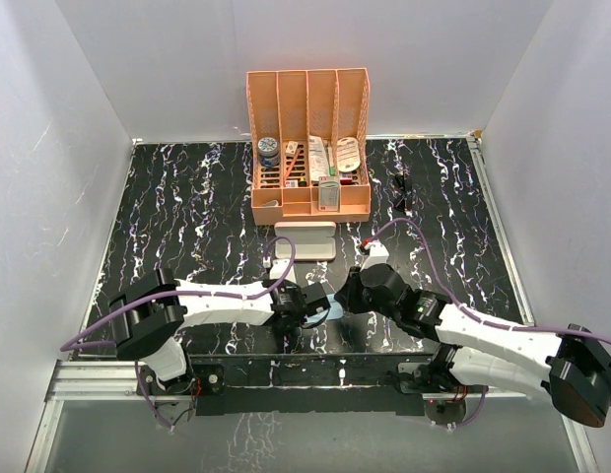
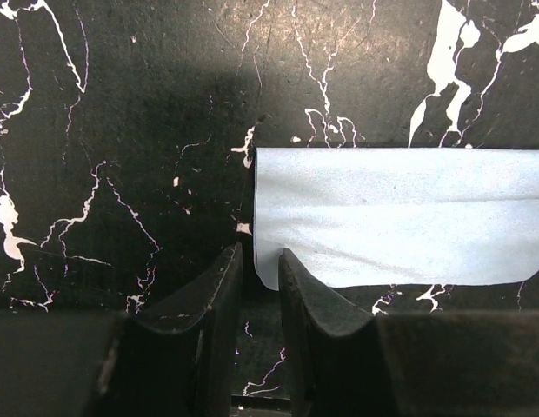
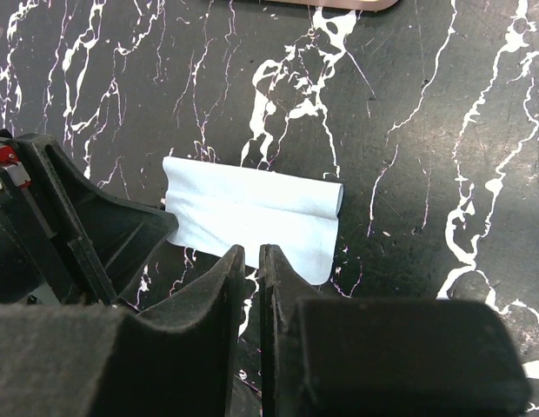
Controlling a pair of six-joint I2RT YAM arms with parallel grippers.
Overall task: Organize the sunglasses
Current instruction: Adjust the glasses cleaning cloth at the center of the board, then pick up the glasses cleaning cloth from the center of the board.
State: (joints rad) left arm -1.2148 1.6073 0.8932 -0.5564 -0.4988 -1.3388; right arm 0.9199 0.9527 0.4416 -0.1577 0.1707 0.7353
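The sunglasses (image 1: 401, 192) lie on the black marble table to the right of the organizer, far from both grippers. The pink case (image 1: 305, 239) lies open in front of the organizer. A light blue cloth (image 2: 400, 217) (image 3: 252, 208), folded into a strip, lies flat between the two grippers. My left gripper (image 2: 259, 252) (image 1: 320, 307) hovers at the cloth's left end with a narrow gap between its jaws; the cloth's near corner sits right at the tips. My right gripper (image 3: 252, 249) (image 1: 350, 296) stands at the cloth's near edge, jaws almost touching, nothing seen between them.
A pink-orange desk organizer (image 1: 308, 148) with several filled slots stands at the back centre. White walls close in the table on three sides. Purple cables loop over both arms.
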